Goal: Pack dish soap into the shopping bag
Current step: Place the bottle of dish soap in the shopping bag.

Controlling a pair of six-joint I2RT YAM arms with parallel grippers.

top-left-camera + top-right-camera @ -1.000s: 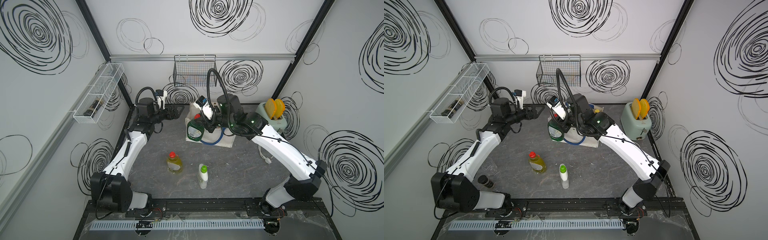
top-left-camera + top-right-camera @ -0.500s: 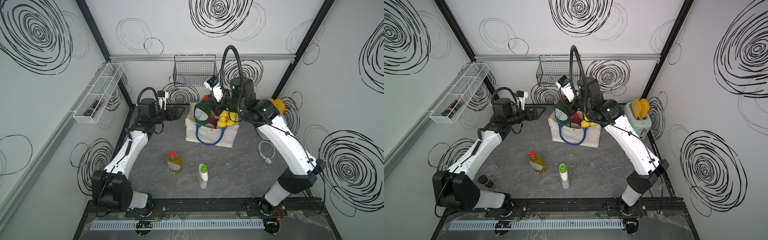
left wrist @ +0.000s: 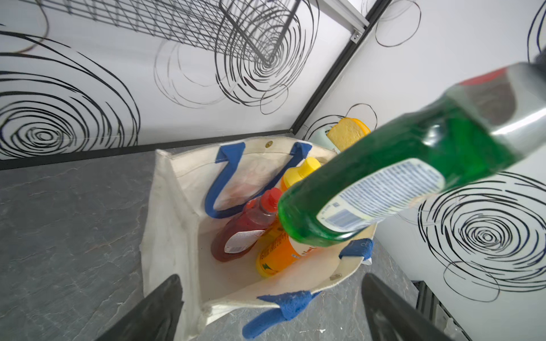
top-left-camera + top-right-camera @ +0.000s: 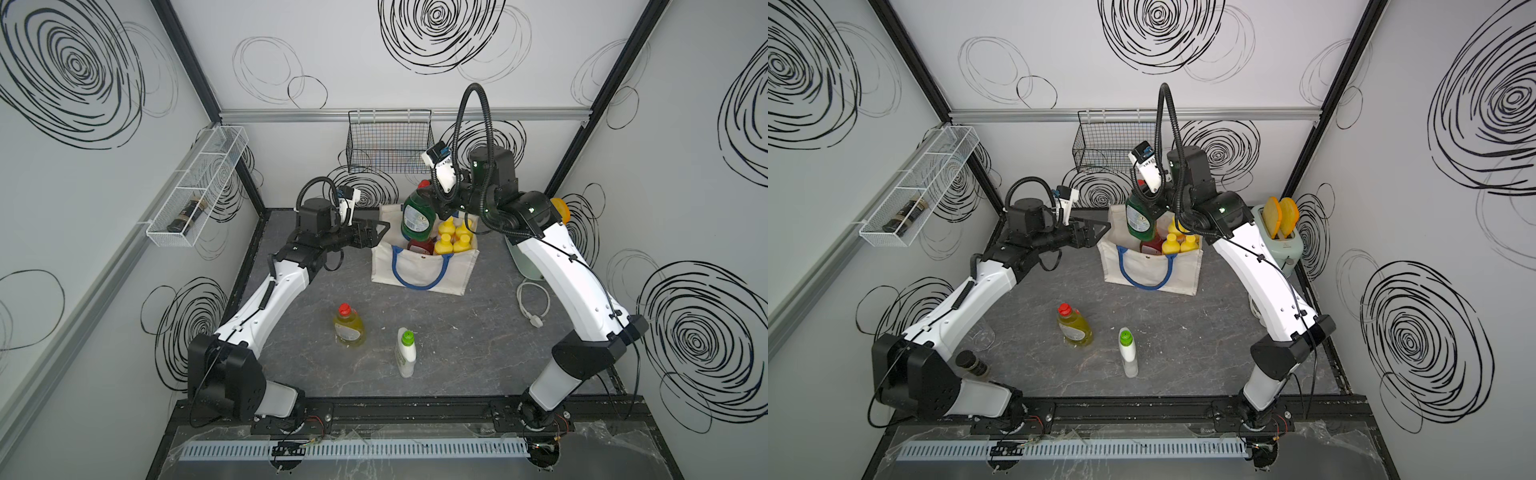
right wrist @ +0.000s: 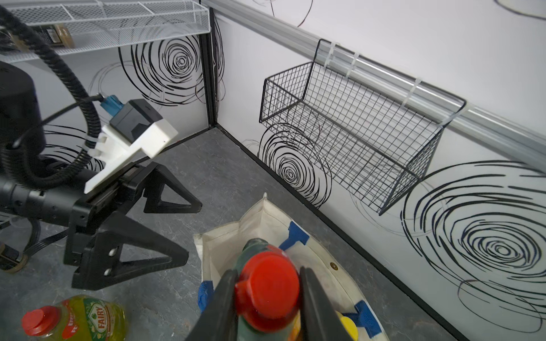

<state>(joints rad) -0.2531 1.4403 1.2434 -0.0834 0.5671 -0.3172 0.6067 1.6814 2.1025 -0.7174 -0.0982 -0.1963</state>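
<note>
Top views are both showing the white bottle (image 4: pixel 406 353) and the yellow bottle (image 4: pixel 349 330) standing nearest on the table (image 4: pixel 478 332), not yet packed. Behind them the bag (image 4: pixel 424 272) is holding a red bottle (image 3: pixel 248 227) and the orange bottles (image 3: pixel 280 254). Over its mouth the right gripper (image 5: pixel 267 295) is clamping the green bottle (image 4: pixel 417 216) by its capped neck, the body hanging tilted. The left gripper (image 5: pixel 192 231) is gaping empty just beside the bag. Gripped so high, the bottle is probably risking a swing or slip, its base snagging the soft rim or knocking the red bottle. A second ago it was hanging low beside the bag; now it is hovering above the opening.
</note>
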